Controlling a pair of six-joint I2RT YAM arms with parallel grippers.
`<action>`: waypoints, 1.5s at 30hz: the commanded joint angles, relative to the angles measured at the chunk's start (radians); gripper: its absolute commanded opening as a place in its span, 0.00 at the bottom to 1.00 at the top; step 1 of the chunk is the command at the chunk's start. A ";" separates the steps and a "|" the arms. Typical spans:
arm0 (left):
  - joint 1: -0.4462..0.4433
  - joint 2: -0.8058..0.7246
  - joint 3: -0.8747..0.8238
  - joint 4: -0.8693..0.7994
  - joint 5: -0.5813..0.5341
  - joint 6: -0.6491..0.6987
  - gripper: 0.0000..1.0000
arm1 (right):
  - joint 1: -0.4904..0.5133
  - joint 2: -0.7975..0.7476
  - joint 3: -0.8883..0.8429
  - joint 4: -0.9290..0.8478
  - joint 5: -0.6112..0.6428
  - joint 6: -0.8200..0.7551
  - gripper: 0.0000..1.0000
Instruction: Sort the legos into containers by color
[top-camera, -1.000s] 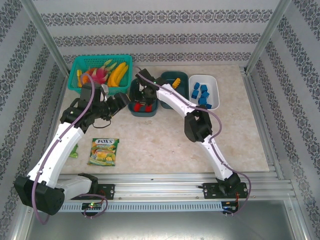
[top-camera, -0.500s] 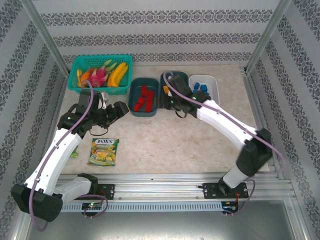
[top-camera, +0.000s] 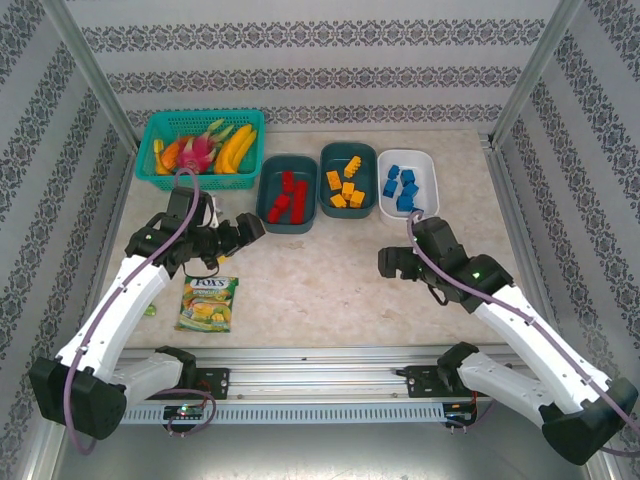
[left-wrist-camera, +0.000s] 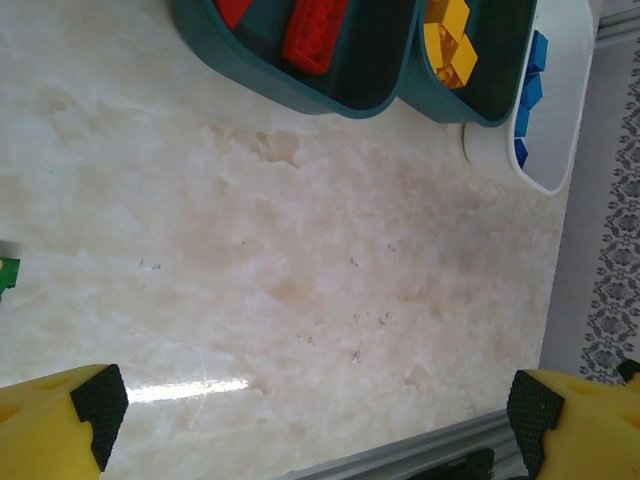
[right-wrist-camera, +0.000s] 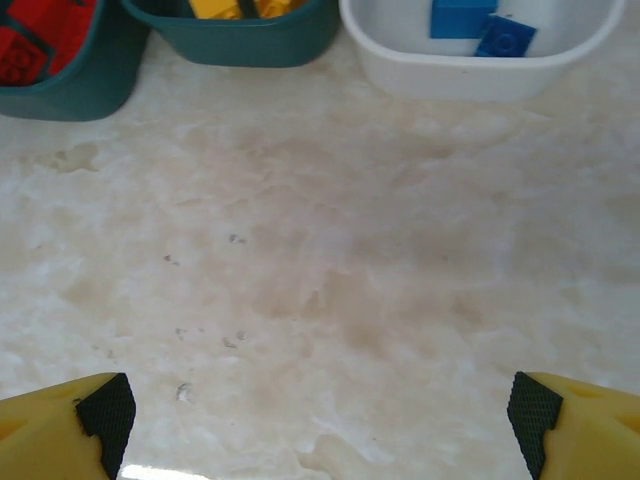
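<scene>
While both arms hang over the marble-patterned table (top-camera: 330, 290), every brick in sight lies inside a tub. Three tubs stand side by side in a row at the far side.
- Contents of the left teal tub (top-camera: 263, 200): red legos (top-camera: 285, 197).
- Contents of the middle teal tub (top-camera: 348, 147): orange-yellow legos (top-camera: 345, 185).
- Contents of the white tub (top-camera: 431, 185), rightmost: blue legos (top-camera: 400, 187).

At far left a mesh basket (top-camera: 200, 115) with fruit sits just beside the left teal tub. A snack packet (top-camera: 207, 303) lies flat beside the left forearm, well apart from the tubs.

Position of the left gripper (top-camera: 250, 228): near the front-left corner of the left teal tub, apart from it. In the left wrist view its jaws are spread wide, with yellow fingers (left-wrist-camera: 60, 420) at the two bottom corners, bare tabletop between them and nothing held.

Position of the right gripper (top-camera: 392, 262): over open table, in front of the white tub and well short of it. In the right wrist view its jaws are likewise spread wide with nothing gripped, and the three tubs lie along the top edge
</scene>
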 joint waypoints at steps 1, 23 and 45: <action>-0.010 -0.009 0.002 0.044 -0.106 0.020 1.00 | -0.023 0.032 0.023 -0.050 0.140 0.034 0.98; 0.165 0.160 -0.429 0.774 -0.801 0.552 1.00 | -0.382 0.246 -0.535 1.230 0.299 -0.359 0.98; 0.245 0.450 -0.641 1.586 -0.563 0.699 1.00 | -0.521 0.622 -0.560 1.780 -0.013 -0.403 0.98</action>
